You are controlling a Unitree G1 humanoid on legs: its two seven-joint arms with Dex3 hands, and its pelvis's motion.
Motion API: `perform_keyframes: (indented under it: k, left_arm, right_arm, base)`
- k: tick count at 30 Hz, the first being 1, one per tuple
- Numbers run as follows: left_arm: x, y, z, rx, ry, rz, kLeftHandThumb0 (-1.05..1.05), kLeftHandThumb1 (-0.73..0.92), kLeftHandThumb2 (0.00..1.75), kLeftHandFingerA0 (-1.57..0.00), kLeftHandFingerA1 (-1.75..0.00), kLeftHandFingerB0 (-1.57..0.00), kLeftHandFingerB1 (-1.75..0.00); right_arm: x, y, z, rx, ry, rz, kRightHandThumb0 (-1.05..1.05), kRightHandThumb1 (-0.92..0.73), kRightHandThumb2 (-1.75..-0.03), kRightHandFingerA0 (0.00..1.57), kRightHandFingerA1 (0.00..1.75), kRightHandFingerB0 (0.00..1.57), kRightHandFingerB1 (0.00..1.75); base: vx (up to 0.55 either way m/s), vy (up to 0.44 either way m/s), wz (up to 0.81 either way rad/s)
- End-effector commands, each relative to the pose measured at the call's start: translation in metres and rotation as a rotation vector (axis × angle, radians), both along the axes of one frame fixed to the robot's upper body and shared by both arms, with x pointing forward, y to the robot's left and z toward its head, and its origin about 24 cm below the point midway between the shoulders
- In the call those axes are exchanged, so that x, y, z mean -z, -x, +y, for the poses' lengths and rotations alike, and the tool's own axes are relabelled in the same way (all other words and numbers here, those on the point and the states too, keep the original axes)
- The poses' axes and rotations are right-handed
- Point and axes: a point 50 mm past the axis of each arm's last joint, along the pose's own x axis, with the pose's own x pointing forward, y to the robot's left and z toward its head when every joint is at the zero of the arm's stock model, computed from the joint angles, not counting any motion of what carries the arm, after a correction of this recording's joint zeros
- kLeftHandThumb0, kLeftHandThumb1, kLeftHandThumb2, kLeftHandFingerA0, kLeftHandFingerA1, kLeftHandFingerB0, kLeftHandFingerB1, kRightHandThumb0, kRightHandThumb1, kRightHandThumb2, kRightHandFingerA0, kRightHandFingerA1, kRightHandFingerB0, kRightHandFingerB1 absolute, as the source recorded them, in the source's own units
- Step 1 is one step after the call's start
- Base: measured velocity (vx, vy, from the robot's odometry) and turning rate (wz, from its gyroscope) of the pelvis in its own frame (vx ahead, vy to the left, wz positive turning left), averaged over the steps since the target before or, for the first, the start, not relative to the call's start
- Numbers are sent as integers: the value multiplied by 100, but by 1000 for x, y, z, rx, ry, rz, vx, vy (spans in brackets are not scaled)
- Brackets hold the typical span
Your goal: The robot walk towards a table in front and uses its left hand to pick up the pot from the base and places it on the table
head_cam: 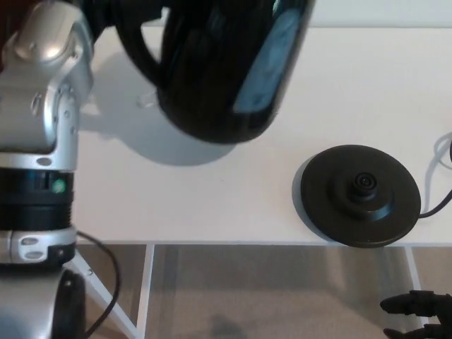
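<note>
Hanging in the upper middle of the frame, the black pot (226,70) is well apart from its round base (361,196), which is lying on the white table (212,205) at lower right. The left hand (104,10) is running off the top edge beside the pot's handle, so I cannot tell its grip. The right hand (420,311) is dangling at bottom right, loosely spread, holding nothing.
</note>
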Motion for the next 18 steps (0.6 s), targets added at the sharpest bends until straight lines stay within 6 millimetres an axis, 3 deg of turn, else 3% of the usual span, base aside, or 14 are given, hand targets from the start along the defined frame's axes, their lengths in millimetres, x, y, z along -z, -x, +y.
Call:
perform_keyframes:
  k: [1,3,5,10,11,12,13,14,15,16,17,18]
  left_arm:
    - [-12,6,16,13,-79,-148,-9,83,70,-86,-148,-67,-109]
    - [-4,8,19,24,-51,-126,-6,84,69,-79,-149,-68,-104]
    - [4,10,20,8,-115,-123,-9,82,65,-90,-123,-75,-86]
    - [20,11,21,11,-166,-88,-10,82,63,-96,-114,-80,-78]
    - [32,11,21,19,-246,-56,-12,81,62,-108,-91,-80,-53]
    - [38,12,20,84,-251,-14,-26,60,59,-84,-49,-47,-37]
    - [41,13,20,113,-253,3,-26,60,59,-84,-49,-47,-37]
    - [43,15,20,193,-290,44,-38,54,57,-53,-40,-27,-30]
    - [45,16,20,266,-341,72,-29,34,88,0,-47,0,-48]
    - [46,17,20,303,-375,96,-53,48,55,-9,-28,0,-19]
    - [47,18,20,319,-396,116,-53,48,55,-9,-28,0,-19]
    - [49,18,20,356,-489,139,-63,39,78,0,-18,0,-11]
  right_arm:
    - [-2,1,-8,16,22,15,-59,-49,-60,80,46,65,41]
    - [-1,1,-7,15,16,16,-58,-48,-59,80,46,66,41]
    - [0,2,-7,15,13,18,-58,-48,-59,80,46,66,42]
    - [-1,2,-7,2,23,19,-58,-49,-59,79,46,65,42]
    - [0,4,-7,3,19,23,-58,-49,-59,79,46,66,41]
    - [0,4,-7,4,18,23,-58,-48,-59,80,46,66,42]
    - [0,4,-7,5,18,23,-58,-48,-59,80,46,66,42]
    - [0,4,-7,2,18,24,-58,-49,-59,80,46,66,42]
    - [0,4,-7,1,19,24,-59,-48,-59,80,46,66,42]
    - [0,4,-7,0,21,25,-59,-48,-59,81,46,66,42]
    - [0,3,-7,0,22,26,-59,-48,-59,81,46,66,42]
    - [0,4,-7,0,18,23,-55,-53,-57,81,44,68,41]
  base:
    - [0,0,0]
    - [0,0,0]
    - [0,0,0]
    - [0,0,0]
    - [0,0,0]
    - [0,0,0]
    - [0,0,0]
    - [0,0,0]
    - [0,0,0]
    - [0,0,0]
    - [0,0,0]
    - [0,0,0]
